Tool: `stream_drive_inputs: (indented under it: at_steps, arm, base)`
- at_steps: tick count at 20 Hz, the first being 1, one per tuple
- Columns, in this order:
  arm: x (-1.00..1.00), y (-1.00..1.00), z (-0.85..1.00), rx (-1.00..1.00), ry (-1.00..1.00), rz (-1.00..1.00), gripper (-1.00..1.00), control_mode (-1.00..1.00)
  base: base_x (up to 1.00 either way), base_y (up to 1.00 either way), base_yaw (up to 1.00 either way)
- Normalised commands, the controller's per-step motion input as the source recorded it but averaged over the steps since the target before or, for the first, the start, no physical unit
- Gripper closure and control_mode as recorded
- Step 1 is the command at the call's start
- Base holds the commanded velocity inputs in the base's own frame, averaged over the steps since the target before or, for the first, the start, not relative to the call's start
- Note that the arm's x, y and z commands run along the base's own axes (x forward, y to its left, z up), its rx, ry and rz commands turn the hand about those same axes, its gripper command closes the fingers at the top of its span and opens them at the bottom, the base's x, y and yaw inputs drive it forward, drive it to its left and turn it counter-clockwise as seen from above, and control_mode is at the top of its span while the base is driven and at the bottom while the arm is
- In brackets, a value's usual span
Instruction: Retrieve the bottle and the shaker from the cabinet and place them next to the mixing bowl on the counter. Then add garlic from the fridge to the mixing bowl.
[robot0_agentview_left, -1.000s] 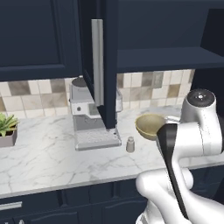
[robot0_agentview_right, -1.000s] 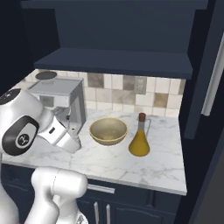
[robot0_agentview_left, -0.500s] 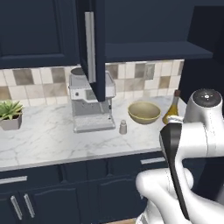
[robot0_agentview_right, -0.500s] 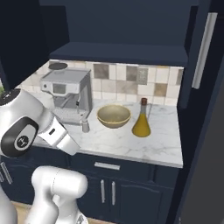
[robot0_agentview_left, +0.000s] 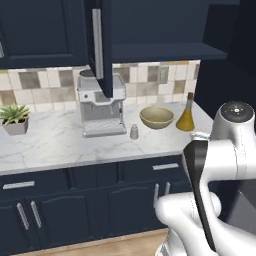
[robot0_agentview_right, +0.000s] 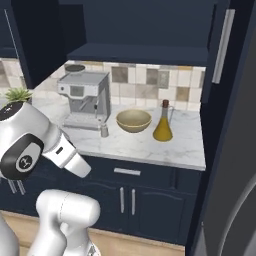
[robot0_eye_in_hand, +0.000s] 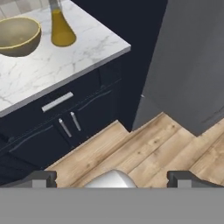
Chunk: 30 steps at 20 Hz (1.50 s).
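Pincer (robot0_eye_in_hand: 112, 178) wide open, empty; one bottle (robot0_agentview_left: 186, 114), one shaker (robot0_agentview_left: 134, 132), one mixing bowl (robot0_agentview_left: 156, 117).

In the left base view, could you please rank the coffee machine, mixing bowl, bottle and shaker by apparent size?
1. coffee machine
2. mixing bowl
3. bottle: taller than the bowl, but narrower overall
4. shaker

My arm (robot0_agentview_left: 220, 165) is glossy white rounded links with black joint bands, a grey cap disc on top, a round logo mark, and two dark claw (robot0_eye_in_hand: 112, 178) tips.
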Motion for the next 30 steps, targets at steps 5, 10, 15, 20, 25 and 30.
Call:
stream_drive_inputs:
  at_steps: [5, 10, 15, 20, 25, 30]
  arm:
    - [0.00, 0.00, 0.00, 0.00, 0.00, 0.00, -1.00, 1.00]
    - [0.00, 0.00, 0.00, 0.00, 0.00, 0.00, -1.00, 1.00]
    - [0.00, 0.00, 0.00, 0.00, 0.00, 0.00, -1.00, 1.00]
    - [0.00, 0.00, 0.00, 0.00, 0.00, 0.00, -1.00, 1.00]
    - [0.00, 0.00, 0.00, 0.00, 0.00, 0.00, -1.00, 1.00]
    - [0.00, 0.00, 0.00, 0.00, 0.00, 0.00, -1.00, 1.00]
  base:
    - [-0.43, -0.09, -0.10]
    - [-0.33, -0.14, -0.23]
    - [-0.24, -0.09, -0.40]
    - [-0.34, -0.14, -0.41]
    - [-0.53, -0.18, -0.35]
    - [-0.49, -0.27, -0.30]
